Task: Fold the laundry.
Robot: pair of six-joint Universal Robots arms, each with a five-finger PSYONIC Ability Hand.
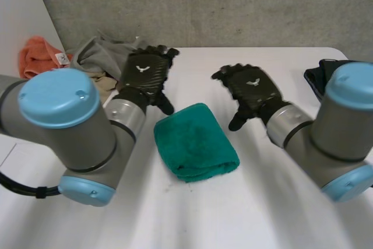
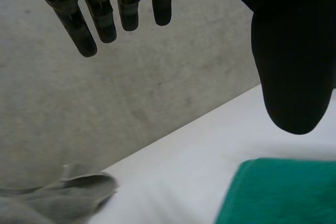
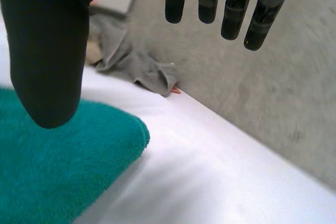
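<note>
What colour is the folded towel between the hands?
The towel is plain teal green, with no pattern; the head view shows it best.

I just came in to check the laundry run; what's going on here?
A green towel lies folded on the white table between the robot's two hands. The left hand and the right hand hover open on either side of it, holding nothing. A heap of grey clothes and an orange cloth sit at the far left.

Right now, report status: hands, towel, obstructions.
Left hand open, right hand open, both empty. Towel lies folded between them. Grey clothes heaped beyond left hand; nothing on the towel.
</note>
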